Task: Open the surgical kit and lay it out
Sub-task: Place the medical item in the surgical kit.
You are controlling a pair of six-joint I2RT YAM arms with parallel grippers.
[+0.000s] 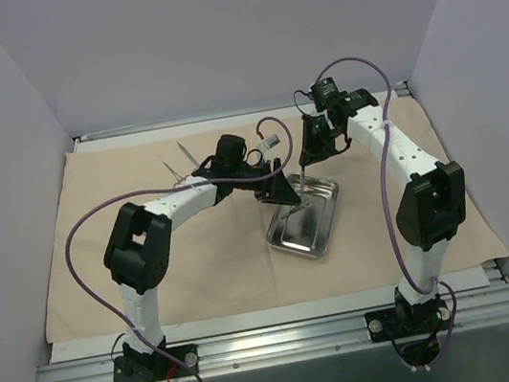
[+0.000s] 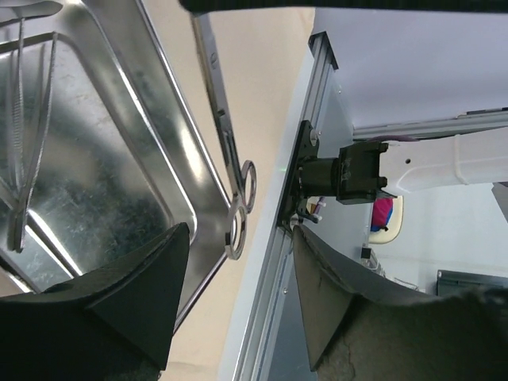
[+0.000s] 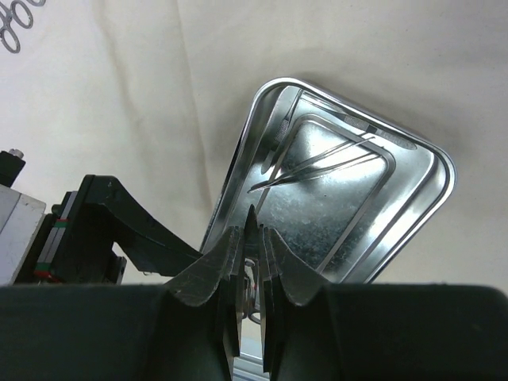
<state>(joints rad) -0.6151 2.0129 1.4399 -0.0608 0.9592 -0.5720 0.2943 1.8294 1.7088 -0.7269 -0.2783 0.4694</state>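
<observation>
We clamp ring-handled tool [image 2: 228,131] in right jaws above tray [image 1: 307,229]; left jaws wide, empty. Thin shaft could slip, miss tray.

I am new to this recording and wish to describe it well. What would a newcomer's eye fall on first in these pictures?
The shiny steel tray stands out first, lying on the beige cloth right of the table's centre, with thin tweezers inside it. Close above it, the right gripper is shut on a ring-handled instrument that hangs by the tray's rim, and the open left gripper points at it.
</observation>
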